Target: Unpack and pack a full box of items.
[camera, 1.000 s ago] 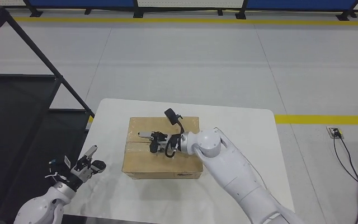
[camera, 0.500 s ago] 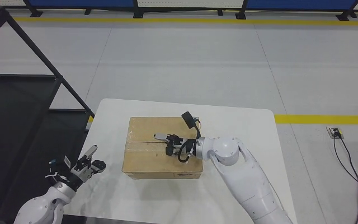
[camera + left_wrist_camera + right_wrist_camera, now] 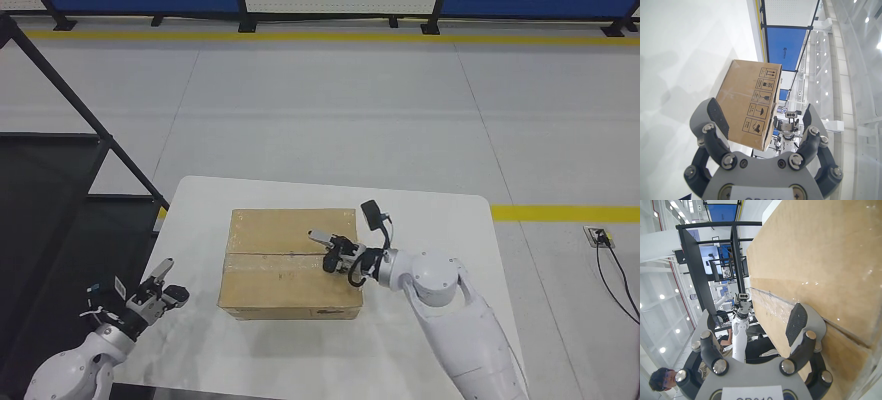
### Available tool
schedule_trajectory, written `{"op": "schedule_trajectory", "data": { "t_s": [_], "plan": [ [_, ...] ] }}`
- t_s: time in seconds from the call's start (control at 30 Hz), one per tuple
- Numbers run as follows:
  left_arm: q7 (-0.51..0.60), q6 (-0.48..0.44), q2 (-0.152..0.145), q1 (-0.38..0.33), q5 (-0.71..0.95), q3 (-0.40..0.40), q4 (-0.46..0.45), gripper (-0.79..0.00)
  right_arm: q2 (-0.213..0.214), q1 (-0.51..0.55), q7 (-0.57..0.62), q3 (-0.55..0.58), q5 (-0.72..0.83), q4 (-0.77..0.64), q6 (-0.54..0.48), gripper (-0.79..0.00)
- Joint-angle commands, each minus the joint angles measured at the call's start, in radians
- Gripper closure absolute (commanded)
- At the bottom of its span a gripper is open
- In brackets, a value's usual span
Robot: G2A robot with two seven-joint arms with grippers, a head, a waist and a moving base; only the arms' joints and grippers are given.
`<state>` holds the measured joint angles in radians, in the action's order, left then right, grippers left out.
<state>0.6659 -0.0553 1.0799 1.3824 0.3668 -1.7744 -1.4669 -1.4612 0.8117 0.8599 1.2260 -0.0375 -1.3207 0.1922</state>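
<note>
By the worktop's (image 3: 430, 215) near-left corner the left gripper (image 3: 170, 282) hangs released. Mid-worktop sits the box (image 3: 270, 275), flaps shut. Over it the right gripper (image 3: 324, 250), fingers spread, has slid along the taped seam (image 3: 770, 297) toward the right edge, probably breaking the tape.

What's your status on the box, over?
Left gripper open, empty, apart from the box. Right gripper open, at the box's top seam. Box shut; clear tape along the seam.
</note>
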Motion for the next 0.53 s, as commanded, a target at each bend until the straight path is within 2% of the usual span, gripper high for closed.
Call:
{"op": "schedule_trajectory", "data": {
  "t_s": [0.0, 0.5],
  "plan": [
    [-0.001, 0.0, 0.0, 0.0, 0.001, 0.0, 0.001, -0.785, 0.004, 0.011, -0.001, 0.011, 0.001, -0.012, -0.001, -0.785],
    [-0.008, 0.004, -0.004, -0.01, -0.001, 0.007, -0.004, -0.785, 0.043, 0.124, -0.017, 0.12, 0.039, -0.133, -0.045, -0.785]
  ]
}}
